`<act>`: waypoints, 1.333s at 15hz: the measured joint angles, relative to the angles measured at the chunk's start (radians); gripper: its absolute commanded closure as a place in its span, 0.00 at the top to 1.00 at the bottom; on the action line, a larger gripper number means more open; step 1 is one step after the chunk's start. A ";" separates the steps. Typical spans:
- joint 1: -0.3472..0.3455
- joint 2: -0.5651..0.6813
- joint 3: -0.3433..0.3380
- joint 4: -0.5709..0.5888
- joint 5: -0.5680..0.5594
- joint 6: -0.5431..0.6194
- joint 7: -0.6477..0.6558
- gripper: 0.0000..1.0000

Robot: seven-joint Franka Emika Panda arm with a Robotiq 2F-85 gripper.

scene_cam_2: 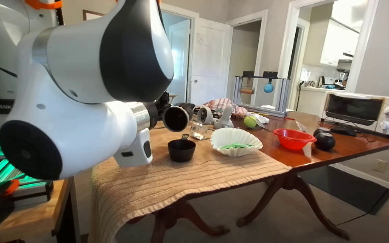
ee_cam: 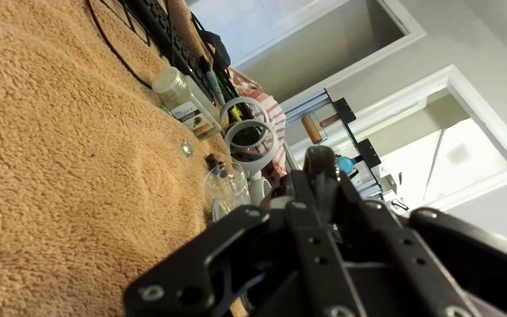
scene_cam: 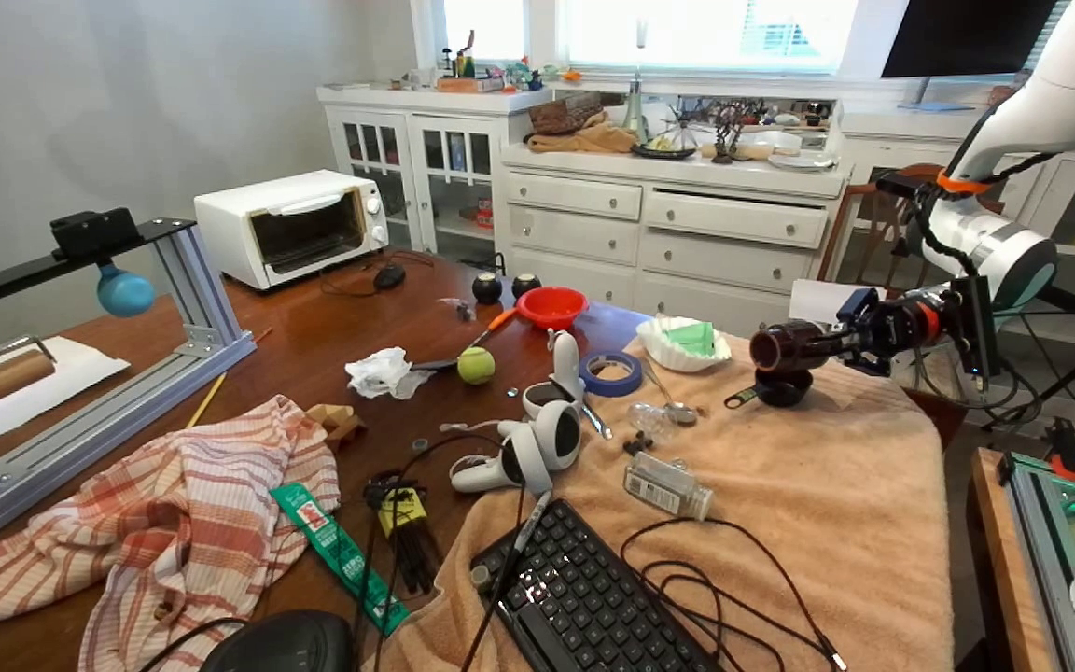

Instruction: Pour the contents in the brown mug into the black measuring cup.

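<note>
The brown mug (scene_cam: 794, 345) is tipped onto its side in the air, and in both exterior views its round mouth (scene_cam_2: 176, 118) shows as a dark opening. My gripper (scene_cam: 844, 338) is shut on it. In the wrist view a dark glossy part of the mug (ee_cam: 321, 159), probably its handle, sits between the fingertips of the gripper (ee_cam: 324, 187). Below the mug stands the black measuring cup (scene_cam_2: 181, 151), upright on the towel, its handle (scene_cam: 741, 398) pointing away from the arm. What either vessel contains is too dark to see.
A white fluted bowl (scene_cam_2: 236, 141) with something green inside stands beside the measuring cup. Nearby on the towel (scene_cam: 836, 495) lie a clear cup (ee_cam: 229, 182), a spoon (scene_cam: 680, 412) and a spice jar (scene_cam: 668, 485). Blue tape (scene_cam: 612, 373) and white controllers (scene_cam: 537, 439) lie further off.
</note>
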 measured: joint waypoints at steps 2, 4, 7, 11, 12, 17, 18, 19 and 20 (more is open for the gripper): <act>0.000 0.000 0.000 0.000 0.000 0.000 0.000 0.18; 0.000 0.000 0.000 0.000 0.000 0.000 0.000 0.18; 0.000 0.000 0.000 0.000 0.000 0.000 0.000 0.18; 0.000 0.000 0.000 0.000 0.000 0.000 0.000 0.04; 0.000 0.000 0.000 0.000 0.000 0.002 0.000 0.04; 0.001 0.000 0.003 0.000 0.000 0.005 0.000 0.04; 0.001 0.000 0.006 0.001 0.000 0.005 0.000 0.04; 0.001 0.000 0.009 0.002 0.000 0.005 0.000 0.04; 0.001 0.001 0.014 0.005 0.000 0.005 -0.002 0.04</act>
